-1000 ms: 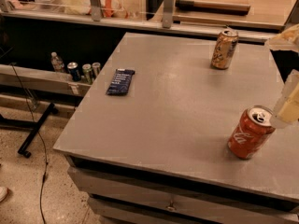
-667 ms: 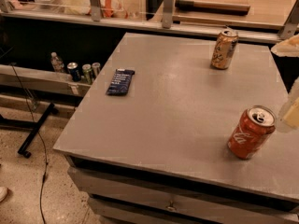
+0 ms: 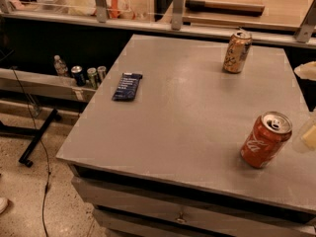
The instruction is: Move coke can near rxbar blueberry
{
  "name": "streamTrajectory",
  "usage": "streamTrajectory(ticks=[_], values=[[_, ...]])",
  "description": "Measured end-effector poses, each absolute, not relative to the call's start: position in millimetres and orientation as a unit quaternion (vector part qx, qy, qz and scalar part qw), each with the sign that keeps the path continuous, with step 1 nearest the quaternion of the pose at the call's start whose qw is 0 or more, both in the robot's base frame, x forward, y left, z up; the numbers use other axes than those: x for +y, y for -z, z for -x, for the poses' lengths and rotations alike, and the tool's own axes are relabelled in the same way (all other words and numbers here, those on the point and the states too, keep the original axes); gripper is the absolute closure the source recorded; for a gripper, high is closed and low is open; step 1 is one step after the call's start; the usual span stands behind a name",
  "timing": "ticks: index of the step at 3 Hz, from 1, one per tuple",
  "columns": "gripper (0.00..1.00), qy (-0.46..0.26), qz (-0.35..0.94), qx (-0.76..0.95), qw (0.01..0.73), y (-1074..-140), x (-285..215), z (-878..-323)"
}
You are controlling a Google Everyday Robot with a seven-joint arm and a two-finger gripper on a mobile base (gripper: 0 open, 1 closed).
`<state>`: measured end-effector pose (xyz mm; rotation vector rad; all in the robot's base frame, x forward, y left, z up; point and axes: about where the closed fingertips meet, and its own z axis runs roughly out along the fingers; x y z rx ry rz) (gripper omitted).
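Note:
The coke can (image 3: 265,139), red-orange with white script and a silver top, stands upright near the table's front right. The rxbar blueberry (image 3: 127,86), a flat dark navy bar, lies on the table's left side, far from the can. My gripper (image 3: 307,132) shows only as a pale part at the right edge of the camera view, just right of the coke can and apart from it. It holds nothing that I can see.
A tan patterned can (image 3: 237,52) stands at the back right of the grey table (image 3: 187,112). A shelf (image 3: 44,83) to the left holds a bottle and several cans (image 3: 89,75). A counter with posts runs behind the table. Cables lie on the floor at left.
My gripper has drawn back to the right, away from the coke can, and is now mostly out of view. The cans and the bar have not moved.

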<state>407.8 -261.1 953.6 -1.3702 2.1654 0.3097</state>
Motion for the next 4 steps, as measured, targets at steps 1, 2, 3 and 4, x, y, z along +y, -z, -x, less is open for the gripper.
streamTrajectory(ticks=[1,2,3,4], values=[[0.0,-0.146,0.484,0.809,0.3,-948.0,-266.7,-402.7],[0.0,-0.174,0.458,0.809,0.326,-945.3,-272.8,-397.3],[0.0,-0.197,0.436,0.804,0.353,-940.3,-272.7,-391.6],[0.0,-0.22,0.416,0.799,0.375,-930.8,-270.0,-383.6]])
